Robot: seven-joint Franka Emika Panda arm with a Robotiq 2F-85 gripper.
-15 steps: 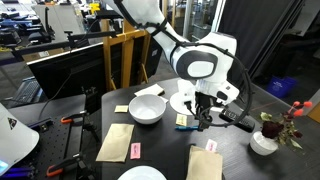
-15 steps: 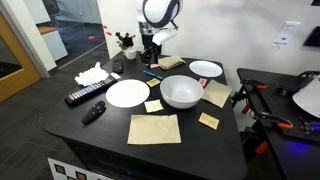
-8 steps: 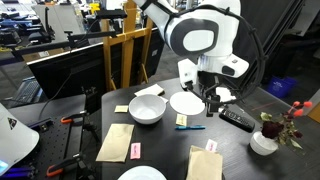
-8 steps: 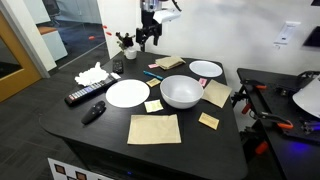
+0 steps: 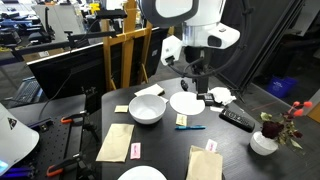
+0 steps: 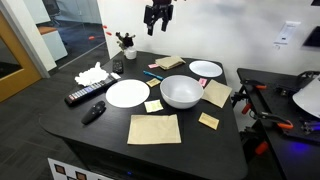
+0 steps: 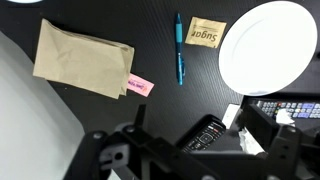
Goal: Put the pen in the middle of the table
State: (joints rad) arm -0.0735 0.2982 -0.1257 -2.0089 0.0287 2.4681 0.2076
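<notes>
A blue pen [image 7: 180, 47] is shown against the plain black table [image 7: 150, 40]. A white plate [image 7: 270, 45], a tan napkin [image 7: 85, 58] and a pink packet [image 7: 140, 86] are seen. A brown packet [image 7: 208, 31] is printed with dark lettering.

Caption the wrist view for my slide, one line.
Blue pen lies free on the dark table, between a folded napkin and a white plate.

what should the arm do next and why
Probably just back away a little and stop: the pen already lies flat on the table beside the sugar packet, and the pincer hangs open and empty well above it.
</notes>
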